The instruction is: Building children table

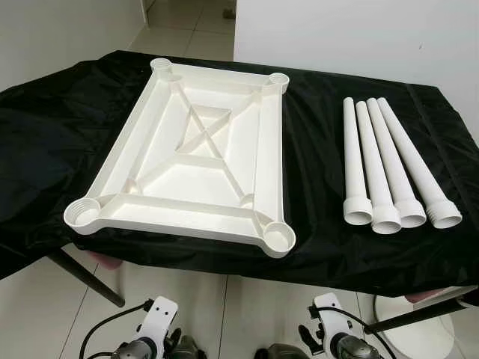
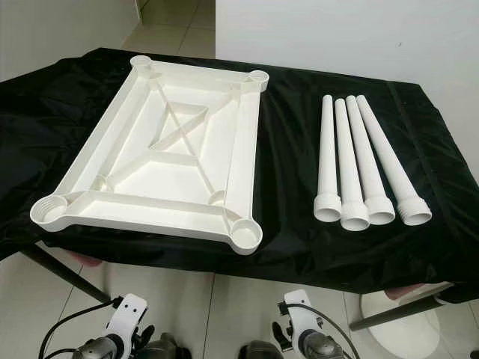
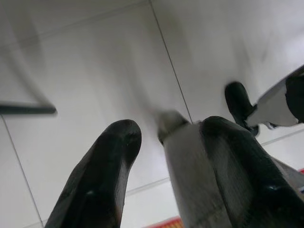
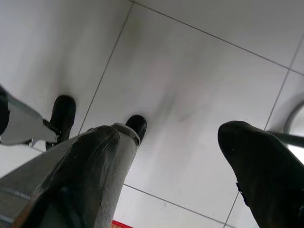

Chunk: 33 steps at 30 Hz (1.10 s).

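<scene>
- The white plastic children's tabletop (image 1: 196, 149) lies upside down on the left half of a table draped in black cloth (image 1: 322, 142), its ribbed underside and crossed braces facing up.
- A round threaded leg socket sits at each corner; the near-left socket (image 1: 82, 212) and near-right socket (image 1: 278, 237) lie close to the table's front edge.
- Four white table legs (image 1: 389, 168) lie side by side to the right of the tabletop, touching one another, apart from it, with their threaded wide ends toward the robot.
- The cloth hangs over the table's edges; dark table legs (image 1: 90, 278) slant down to a pale tiled floor (image 1: 247, 307).
- The left gripper (image 3: 166, 156) hangs low over the floor tiles, its fingers spread apart and holding nothing.
- The right gripper (image 4: 175, 161) also hangs below the table's edge, fingers wide apart and empty.
</scene>
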Motion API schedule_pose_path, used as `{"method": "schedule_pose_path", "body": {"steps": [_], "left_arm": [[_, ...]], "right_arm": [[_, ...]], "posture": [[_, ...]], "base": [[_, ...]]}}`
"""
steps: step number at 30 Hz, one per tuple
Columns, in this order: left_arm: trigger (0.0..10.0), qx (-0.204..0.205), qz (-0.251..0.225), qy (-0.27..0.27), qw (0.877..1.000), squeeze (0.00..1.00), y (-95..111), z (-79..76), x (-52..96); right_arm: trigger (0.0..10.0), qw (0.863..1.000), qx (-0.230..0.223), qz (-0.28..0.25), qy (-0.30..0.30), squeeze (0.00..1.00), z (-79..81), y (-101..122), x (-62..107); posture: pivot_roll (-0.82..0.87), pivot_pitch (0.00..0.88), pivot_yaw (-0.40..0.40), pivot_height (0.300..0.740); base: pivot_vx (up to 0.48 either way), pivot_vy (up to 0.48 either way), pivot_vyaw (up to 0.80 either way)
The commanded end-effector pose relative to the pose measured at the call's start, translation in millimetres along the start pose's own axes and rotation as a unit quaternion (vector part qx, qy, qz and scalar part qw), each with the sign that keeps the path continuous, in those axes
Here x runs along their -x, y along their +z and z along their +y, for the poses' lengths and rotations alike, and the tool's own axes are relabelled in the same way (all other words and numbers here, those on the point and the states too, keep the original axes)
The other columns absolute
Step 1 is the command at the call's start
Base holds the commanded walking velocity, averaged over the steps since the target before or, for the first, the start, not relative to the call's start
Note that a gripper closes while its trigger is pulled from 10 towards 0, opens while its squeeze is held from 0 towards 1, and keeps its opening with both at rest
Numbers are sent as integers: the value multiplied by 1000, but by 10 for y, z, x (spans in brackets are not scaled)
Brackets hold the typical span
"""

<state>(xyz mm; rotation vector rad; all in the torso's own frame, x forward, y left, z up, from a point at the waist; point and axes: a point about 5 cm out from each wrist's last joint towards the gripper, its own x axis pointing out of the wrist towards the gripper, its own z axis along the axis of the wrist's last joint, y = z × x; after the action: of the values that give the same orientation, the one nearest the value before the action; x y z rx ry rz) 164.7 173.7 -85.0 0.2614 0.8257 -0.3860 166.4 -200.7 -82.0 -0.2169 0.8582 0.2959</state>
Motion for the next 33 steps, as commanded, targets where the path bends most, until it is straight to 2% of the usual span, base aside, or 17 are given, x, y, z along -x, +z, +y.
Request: {"method": "schedule_pose_path", "body": {"steps": [1, 3, 6, 9, 12, 15, 16, 18, 19, 20, 23, 24, 25, 29, 30, 32, 33], "left_arm": [[10000, -36, -32, -59, 997, 0, 51, -33, 24], [10000, -45, -46, -69, 996, 0, 79, -27, 31], [10000, -91, -104, -112, 984, 0, 187, 47, 110], [10000, -103, -123, -127, 979, 0, 231, 72, 141], [10000, -121, -182, -162, 962, 0, 445, 142, 219], [10000, -131, -201, -178, 954, 0, 548, 136, 242], [10000, -153, -227, -220, 936, 0, 717, 85, 296], [10000, -166, -239, -253, 922, 0, 819, 40, 353], [10000, -166, -239, -253, 922, 0, 819, 40, 353], [10000, -170, -246, -282, 912, 0, 920, 12, 412], [10000, -174, -249, -293, 907, 0, 957, -4, 440], [10000, -186, -248, -313, 898, 0, 973, -26, 489], [10000, -186, -248, -313, 898, 0, 973, -26, 489], [10000, -231, -191, -443, 845, 0, 1012, -107, 842], [10000, -231, -191, -443, 845, 0, 1012, -107, 842], [10000, -250, -172, -469, 830, 0, 1005, -101, 929], [10000, -250, -172, -469, 830, 0, 1005, -101, 929]], "right_arm": [[10000, 999, 22, -9, 48, 0, 58, -13, 18], [10000, 997, 30, -16, 64, 0, 73, 5, 19], [10000, 992, 51, -44, 109, 0, 72, 97, 27], [10000, 990, 56, -52, 119, 0, 59, 128, 31], [10000, 982, 69, -78, 157, 0, 4, 228, 54], [10000, 977, 79, -92, 177, 0, -20, 280, 71], [10000, 963, 100, -118, 220, 0, -52, 378, 110], [10000, 948, 119, -138, 263, 0, -66, 451, 152], [10000, 948, 119, -138, 263, 0, -66, 451, 152], [10000, 934, 128, -157, 295, 0, -89, 541, 188], [10000, 929, 130, -165, 306, 0, -97, 577, 202], [10000, 920, 130, -170, 328, 0, -107, 613, 226], [10000, 920, 130, -170, 328, 0, -107, 613, 226], [10000, 855, 174, -180, 454, 0, -169, 823, 498], [10000, 855, 174, -180, 454, 0, -169, 823, 498], [10000, 839, 185, -183, 477, 0, -168, 906, 593], [10000, 839, 185, -183, 477, 0, -168, 906, 593]], "posture": [[68, 38, -1, 740], [70, 49, -3, 740], [70, 94, -4, 740], [70, 94, -4, 740], [74, 133, 1, 740], [77, 148, 3, 740], [74, 157, 8, 740], [67, 161, 9, 740], [67, 161, 9, 740], [64, 163, 9, 740], [64, 163, 9, 740], [60, 160, 11, 740], [60, 160, 11, 740], [53, 149, 10, 740], [53, 149, 10, 740], [52, 149, 5, 740], [52, 149, 5, 740]], "base": [[0, 0, 0], [0, 0, 0], [0, 0, 0], [0, 0, 0], [0, 0, 0], [0, 0, 0], [0, 0, 0], [0, 0, 0], [0, 0, 0], [0, 0, 0], [0, 0, 0], [0, 0, 0], [0, 0, 0], [0, 0, 0], [0, 0, 0], [0, 0, 0], [0, 0, 0]]}}
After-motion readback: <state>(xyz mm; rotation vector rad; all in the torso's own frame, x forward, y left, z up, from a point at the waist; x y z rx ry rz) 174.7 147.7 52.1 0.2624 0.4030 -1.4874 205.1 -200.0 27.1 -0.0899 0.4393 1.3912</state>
